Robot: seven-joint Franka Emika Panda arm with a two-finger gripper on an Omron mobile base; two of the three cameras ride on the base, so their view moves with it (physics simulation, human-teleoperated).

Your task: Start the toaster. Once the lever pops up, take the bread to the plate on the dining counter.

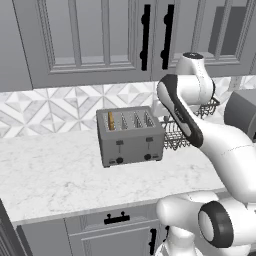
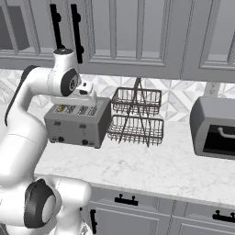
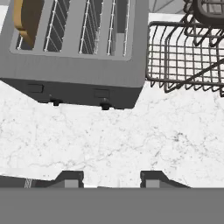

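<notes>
The grey four-slot toaster point(image 1: 131, 142) point(image 2: 75, 124) stands on the marble worktop against the wall. The tan bread point(image 1: 111, 120) point(image 3: 27, 17) stands in its leftmost slot, top edge poking out. Two small levers point(image 3: 101, 93) sit high on the front face, with two black knobs point(image 3: 105, 106) below them. My gripper point(image 3: 111, 179) hangs open above the worktop just in front of the toaster's right half, pointing down, with nothing between its fingertips. The plate and the dining counter are out of view.
A dark two-tier wire rack point(image 1: 182, 132) point(image 2: 137, 117) point(image 3: 186, 57) stands right beside the toaster. Farther right is a grey toaster oven point(image 2: 215, 128). Wall cabinets point(image 2: 137, 36) hang overhead. Bare marble worktop point(image 3: 131, 135) lies in front, ending at the drawer fronts.
</notes>
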